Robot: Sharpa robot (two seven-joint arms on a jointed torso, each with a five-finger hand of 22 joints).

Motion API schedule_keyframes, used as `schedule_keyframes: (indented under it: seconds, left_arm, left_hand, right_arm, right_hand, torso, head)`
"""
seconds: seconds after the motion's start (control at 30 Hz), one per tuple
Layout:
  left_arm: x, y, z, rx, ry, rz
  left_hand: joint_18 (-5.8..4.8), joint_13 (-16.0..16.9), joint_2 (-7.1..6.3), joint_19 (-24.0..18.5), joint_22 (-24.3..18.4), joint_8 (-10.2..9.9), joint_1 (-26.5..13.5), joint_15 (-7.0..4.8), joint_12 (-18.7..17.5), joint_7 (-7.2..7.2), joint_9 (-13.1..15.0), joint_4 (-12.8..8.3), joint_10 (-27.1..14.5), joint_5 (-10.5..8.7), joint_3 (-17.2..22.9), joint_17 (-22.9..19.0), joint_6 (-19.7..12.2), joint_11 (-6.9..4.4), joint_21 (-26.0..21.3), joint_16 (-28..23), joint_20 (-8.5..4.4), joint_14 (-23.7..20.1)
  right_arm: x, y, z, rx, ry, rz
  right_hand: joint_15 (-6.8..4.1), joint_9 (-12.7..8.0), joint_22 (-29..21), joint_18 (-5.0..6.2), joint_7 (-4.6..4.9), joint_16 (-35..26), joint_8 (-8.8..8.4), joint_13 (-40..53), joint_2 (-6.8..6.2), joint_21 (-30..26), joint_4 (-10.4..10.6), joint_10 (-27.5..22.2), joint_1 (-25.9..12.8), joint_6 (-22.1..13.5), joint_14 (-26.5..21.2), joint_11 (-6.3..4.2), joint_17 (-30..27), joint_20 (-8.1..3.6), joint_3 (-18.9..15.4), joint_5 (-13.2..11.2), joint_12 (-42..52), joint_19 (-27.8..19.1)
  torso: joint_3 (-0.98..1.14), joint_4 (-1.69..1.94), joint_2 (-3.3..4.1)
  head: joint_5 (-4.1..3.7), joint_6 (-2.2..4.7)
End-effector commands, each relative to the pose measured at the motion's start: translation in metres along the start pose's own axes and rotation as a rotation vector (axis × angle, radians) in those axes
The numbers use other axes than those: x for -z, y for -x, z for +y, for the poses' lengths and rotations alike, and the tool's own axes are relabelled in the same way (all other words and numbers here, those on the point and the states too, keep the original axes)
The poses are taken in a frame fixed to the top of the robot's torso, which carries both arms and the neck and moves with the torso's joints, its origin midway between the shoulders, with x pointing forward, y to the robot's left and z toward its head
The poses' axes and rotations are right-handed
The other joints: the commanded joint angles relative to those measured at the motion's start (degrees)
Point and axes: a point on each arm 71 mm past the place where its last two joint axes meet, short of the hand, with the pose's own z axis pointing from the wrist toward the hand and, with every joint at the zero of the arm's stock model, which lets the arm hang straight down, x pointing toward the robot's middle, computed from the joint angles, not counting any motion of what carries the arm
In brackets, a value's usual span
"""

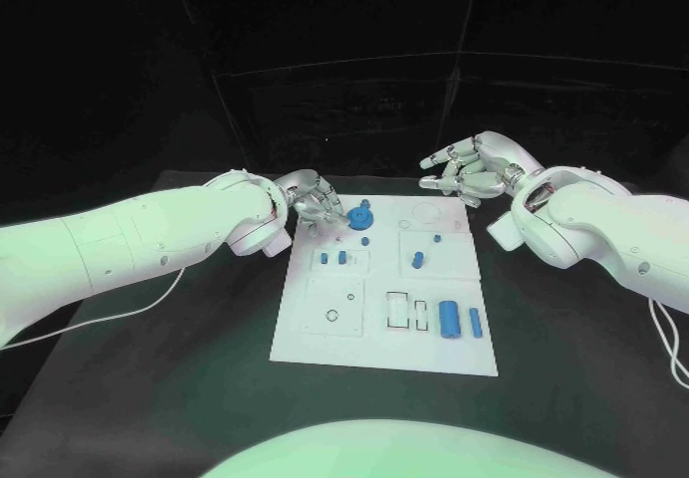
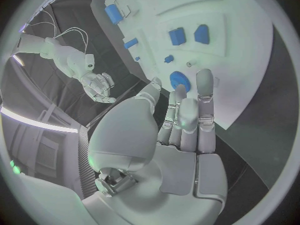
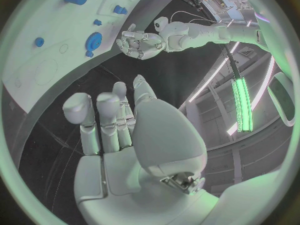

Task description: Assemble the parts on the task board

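Task board point(image 1: 376, 339): white rectangular plate lying flat at the middle of the black table point(image 1: 187, 398), long axis running away from the robot, far end between the two hands. Surface divided into recessed panels.

Parts on board:
- Round blue disc part point(image 1: 359, 216) with a small raised knob, near the far left corner; also seen in the left wrist view point(image 2: 180, 80) and the right wrist view point(image 3: 94, 40).
- Two small blue blocks point(image 1: 334, 258) side by side in the left panel below the disc.
- Small blue peg point(image 1: 418, 262), right of centre, tilted slightly.
- Tiny blue stud point(image 1: 435, 239) just beyond the peg.
- Large blue cylinder point(image 1: 449, 319) lying flat in the near right section, long axis along the board's length.
- Narrow blue bar point(image 1: 475, 321) just beside the cylinder on its right, parallel to it.

Left hand point(image 1: 311, 202): at the board's far left corner, just beside the disc, fingers partly curled and close together, reaching toward the disc; nothing held. Contact with the disc cannot be told.

Right hand point(image 1: 467, 167): above the table beyond the board's far right corner, apart from all parts, fingers spread and loosely curled, palm empty.
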Motion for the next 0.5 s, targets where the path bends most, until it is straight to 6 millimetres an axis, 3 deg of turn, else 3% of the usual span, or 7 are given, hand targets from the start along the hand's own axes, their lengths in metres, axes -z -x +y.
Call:
schedule_keyframes:
  seconds: [0.03,0.1,0.17,0.23,0.3,0.4,0.5]
  left_arm:
    - [-0.001,0.002,-0.019,-0.046,-0.202,-0.066]
    - [-0.003,-0.002,-0.027,-0.124,-0.251,-0.066]
    - [-0.005,-0.006,-0.032,-0.185,-0.28,-0.06]
    - [-0.007,-0.01,-0.036,-0.241,-0.298,-0.048]
    - [-0.009,-0.015,-0.041,-0.307,-0.313,-0.033]
    - [-0.013,-0.021,-0.045,-0.381,-0.315,-0.006]
    - [-0.016,-0.026,-0.046,-0.434,-0.302,0.021]
  left_hand:
    - [1.18,-4.9,-0.3,-1.2,-2.4,-2.7,3.0,0.55,-5.0,0.65,-3.4,-2.0,-0.4,0.02,1.9,-7.4,1.3,0.76,-3.3,-7.0,0.79,-4.1]
    - [1.42,-9.6,-1.17,-0.5,-3.9,-5.4,5.2,0.72,-9.1,0.99,-7.0,-4.0,0.8,-0.05,4.9,-11.8,3.9,1.01,-5.1,-10.7,0.92,-5.0]
    - [1.31,-12.4,-2.37,0.9,-4.4,-7.4,5.0,0.6,-11.4,0.87,-9.4,-4.8,1.5,-0.41,6.4,-11.7,5.3,0.74,-5.4,-10.0,0.96,-3.1]
    - [1.36,-14.4,-2.88,3.1,-4.4,-8.9,4.5,0.37,-12.9,0.47,-11.1,-5.0,2.3,-0.28,7.5,-8.8,6.2,0.69,-4.8,-6.6,0.77,0.4]
    - [1.21,-16.0,-3.75,5.7,-4.0,-10.1,3.4,0.01,-14.1,0.05,-12.5,-4.9,2.9,0.06,7.8,-2.0,6.9,0.59,-3.7,-0.1,0.66,5.3]
    - [-0.02,-18.2,-4.79,10.7,3.1,-11.5,2.2,-0.17,-15.6,-0.17,-14.3,-5.0,3.6,-0.17,7.9,5.0,8.1,0.32,4.0,6.7,0.23,9.6]
    - [-0.72,-19.8,-5.06,12.6,6.6,-12.2,1.8,-0.11,-16.8,0.04,-15.4,-5.0,3.3,-0.2,7.7,7.1,9.1,0.53,7.6,8.8,0.26,10.7]
  right_arm:
    - [-0.001,0.0,0.002,0.001,0.009,0.0]
    - [-0.001,0.0,0.002,0.001,0.008,0.001]
    - [-0.001,-0.001,0.002,0.001,0.009,0.002]
    - [-0.001,-0.001,0.002,0.001,0.009,0.002]
    - [-0.002,-0.001,0.002,0.0,0.01,0.003]
    - [-0.002,-0.001,0.002,0.0,0.01,0.004]
    - [-0.002,-0.002,0.003,0.0,0.01,0.004]
  right_hand:
    - [0.0,-0.1,0.0,0.9,0.05,-0.1,0.24,0.1,0.41,-0.2,0.0,-0.3,0.2,-0.5,0.2,0.02,0.0,-0.09,-0.1,0.3,0.1,-0.3]
    - [0.0,-0.1,0.0,0.9,0.05,-0.1,0.24,0.1,0.41,-0.2,0.0,-0.3,0.2,-0.5,0.2,0.02,0.0,-0.09,-0.1,0.3,0.1,-0.3]
    - [0.0,-0.1,0.0,0.9,0.05,-0.1,0.24,0.1,0.41,-0.2,0.0,-0.3,0.2,-0.5,0.2,0.02,0.0,-0.09,-0.1,0.3,0.1,-0.3]
    - [0.0,-0.1,0.0,0.9,0.05,-0.1,0.24,0.1,0.44,-0.2,-0.1,-0.3,0.2,-0.5,0.2,0.01,0.1,-0.09,-0.1,0.3,0.1,-0.3]
    - [0.0,-0.1,0.0,0.89,0.04,-0.1,0.24,0.0,0.47,-0.2,-0.1,-0.3,0.3,-0.5,0.3,0.01,0.1,-0.09,-0.1,0.3,0.1,-0.3]
    - [0.0,-0.1,0.0,0.89,0.04,-0.1,0.24,0.0,0.47,-0.2,-0.1,-0.3,0.3,-0.5,0.3,0.01,0.1,-0.09,-0.1,0.3,0.1,-0.3]
    - [0.0,-0.1,0.0,0.9,0.04,-0.1,0.25,0.0,0.5,-0.2,-0.1,-0.3,0.3,-0.5,0.3,0.01,0.1,-0.09,-0.1,0.4,0.1,-0.3]
  torso:
    - [-0.05,-0.09,0.05]
    - [-0.04,-0.15,0.07]
    - [0.01,-0.17,0.04]
    - [0.0,-0.17,0.04]
    - [-0.05,-0.17,0.07]
    - [-0.02,-0.16,0.05]
    - [0.01,-0.11,0.02]
  head:
    - [-0.3,0.38]
    - [-0.4,0.65]
    - [-0.54,0.75]
    - [-0.67,0.75]
    - [-0.73,0.82]
    - [-0.81,0.84]
    - [-0.84,0.91]
